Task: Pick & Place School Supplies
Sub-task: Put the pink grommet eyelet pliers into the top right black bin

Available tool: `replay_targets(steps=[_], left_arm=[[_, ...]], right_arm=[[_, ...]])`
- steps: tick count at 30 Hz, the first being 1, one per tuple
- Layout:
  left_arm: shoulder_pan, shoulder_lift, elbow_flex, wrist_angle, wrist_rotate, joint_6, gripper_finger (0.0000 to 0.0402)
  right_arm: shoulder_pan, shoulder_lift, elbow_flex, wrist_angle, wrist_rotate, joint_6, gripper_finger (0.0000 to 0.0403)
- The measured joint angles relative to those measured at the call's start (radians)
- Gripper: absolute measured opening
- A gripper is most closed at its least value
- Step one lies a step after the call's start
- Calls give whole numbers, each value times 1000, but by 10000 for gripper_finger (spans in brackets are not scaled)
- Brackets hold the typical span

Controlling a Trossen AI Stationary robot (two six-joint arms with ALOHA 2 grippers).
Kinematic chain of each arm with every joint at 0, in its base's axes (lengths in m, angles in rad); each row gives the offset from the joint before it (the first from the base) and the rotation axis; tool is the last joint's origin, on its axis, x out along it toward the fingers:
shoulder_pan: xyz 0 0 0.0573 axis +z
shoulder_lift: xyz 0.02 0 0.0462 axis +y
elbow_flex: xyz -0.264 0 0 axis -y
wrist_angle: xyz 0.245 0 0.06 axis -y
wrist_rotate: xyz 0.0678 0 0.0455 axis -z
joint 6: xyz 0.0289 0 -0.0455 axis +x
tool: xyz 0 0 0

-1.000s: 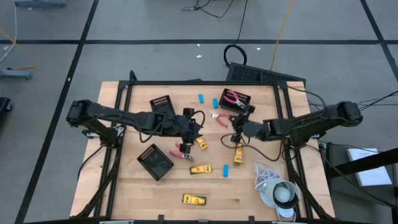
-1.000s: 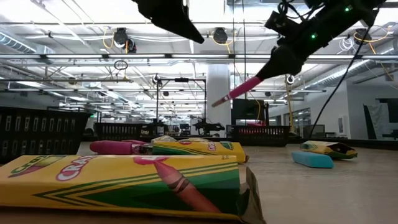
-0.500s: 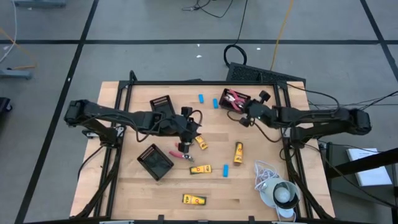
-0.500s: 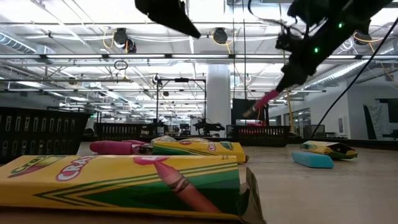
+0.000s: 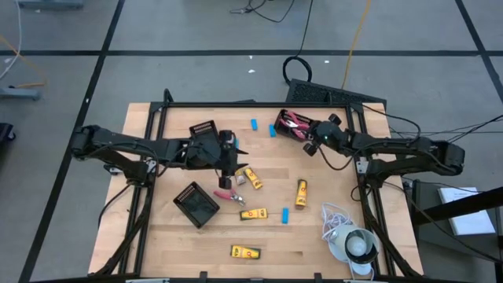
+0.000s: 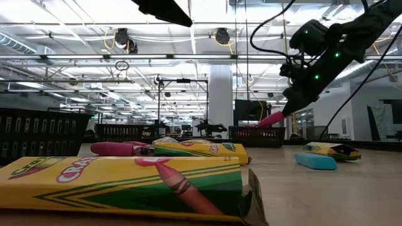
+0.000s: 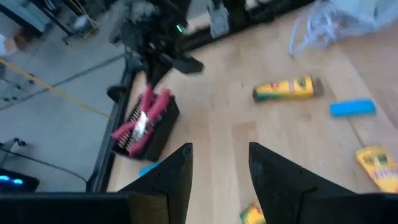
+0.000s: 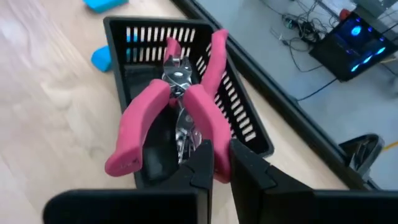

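The right gripper [image 8: 214, 158] is clenched on the handle of a pink-handled tool [image 8: 208, 99], which is held over the black slotted tray [image 5: 296, 126] at the far right of the table [image 5: 314, 236]; a second pink-handled tool [image 8: 146, 121] already lies inside that tray. In the low view the held tool [image 6: 271, 118] is seen slanting down toward the tray rim, with the gripper itself raised well above the tabletop. The left gripper [image 7: 217, 168] is held with its fingers [image 7: 177, 174] parted and nothing between them, above the table centre near a second black tray [image 5: 206, 132]. Another pink-handled tool [image 5: 228, 193] lies on the wood just in front of it, beside a third tray [image 5: 195, 204]. Yellow crayon boxes [image 5: 252, 178] and light-blue pieces [image 5: 285, 215] are scattered across the middle and front of the table, with bare wood between them. A white cord with a round object [image 5: 357, 245] occupies the front right corner. Compared with one second ago, the right arm is seen to have carried its tool from the table centre back to the far-right tray, and the left gripper has moved only slightly.
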Motion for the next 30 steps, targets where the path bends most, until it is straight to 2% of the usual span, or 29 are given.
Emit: replay_targets(steps=[4, 13, 17, 20, 24, 27, 30], left_arm=[[0, -18, -33, 33, -1, 0, 161], [0, -19, -39, 20, -1, -5, 161], [0, -27, -38, 21, -1, -3, 161], [0, -25, -38, 1, -1, -4, 161], [0, -26, -38, -76, -9, -50, 161], [-8, -25, -41, -191, -14, -134, 161], [-30, -27, -96, -218, -25, -230, 161]], right_arm=[[-11, 9, -1, 3, 0, -1, 27], [-12, 15, -1, 49, 3, 2, 166], [-12, 15, -1, 124, 3, -22, 208], [-2, 11, -1, 157, -13, -25, 223], [56, 5, 0, 189, -145, -3, 226], [147, 5, 0, 189, -206, 9, 223], [266, 5, 0, 190, -210, -1, 220]])
